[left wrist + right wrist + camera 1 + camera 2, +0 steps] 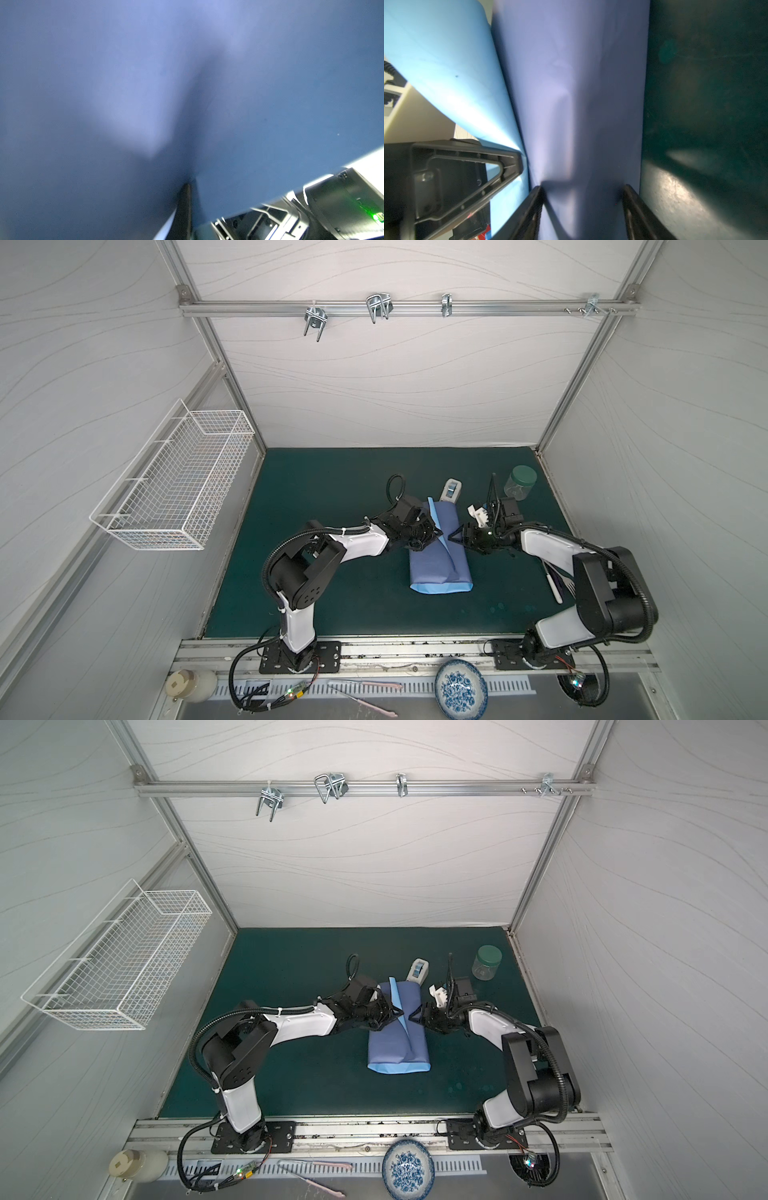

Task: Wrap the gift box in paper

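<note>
Top views are showing the paper (432,572) already lying round the gift box — hidden inside — on the tabletop (332,497), near end still open. Left hand (436,533) is pinching a loose flap of it; right hand (455,538) is straddling the parcel's side, grip unclear. Both ends and taping are seemingly remaining.

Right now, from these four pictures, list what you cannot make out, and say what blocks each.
Gift box: hidden in every view, the paper covers it.
Tape dispenser: near end behind the paper, both top views.
Left gripper: left wrist view blurred, filled by paper; one finger shows.
White utensil: partly under the right arm, a top view; too small to identify.
</note>
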Controlling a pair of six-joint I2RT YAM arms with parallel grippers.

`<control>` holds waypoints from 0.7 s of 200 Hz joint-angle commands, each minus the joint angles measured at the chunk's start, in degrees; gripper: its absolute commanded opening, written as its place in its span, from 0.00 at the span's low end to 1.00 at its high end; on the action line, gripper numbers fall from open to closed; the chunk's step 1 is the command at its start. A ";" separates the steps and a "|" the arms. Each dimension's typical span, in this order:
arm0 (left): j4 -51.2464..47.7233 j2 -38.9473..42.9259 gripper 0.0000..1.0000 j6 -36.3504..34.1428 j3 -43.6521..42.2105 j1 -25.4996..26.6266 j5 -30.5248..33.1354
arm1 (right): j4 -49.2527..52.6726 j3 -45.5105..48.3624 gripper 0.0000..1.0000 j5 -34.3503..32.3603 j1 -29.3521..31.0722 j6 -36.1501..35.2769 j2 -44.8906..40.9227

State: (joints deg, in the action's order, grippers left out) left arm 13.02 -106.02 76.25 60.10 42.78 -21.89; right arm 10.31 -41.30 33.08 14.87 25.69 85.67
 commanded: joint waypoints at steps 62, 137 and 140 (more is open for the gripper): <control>7.48 -4.98 0.00 3.24 2.32 0.80 -1.90 | 4.01 0.37 0.61 -4.43 0.86 -0.73 0.81; 13.77 -7.14 0.00 5.74 1.65 1.70 -2.46 | 3.51 0.59 0.61 -4.20 0.86 -0.50 0.99; 14.05 -7.27 0.00 5.94 1.57 1.77 -2.46 | 3.42 0.60 0.61 -4.17 0.81 -0.42 1.07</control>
State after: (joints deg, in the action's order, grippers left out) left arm 22.26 -110.45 80.47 61.21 43.42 -23.68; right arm 10.31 -41.32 33.04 14.87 25.69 85.65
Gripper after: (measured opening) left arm 0.056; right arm 0.611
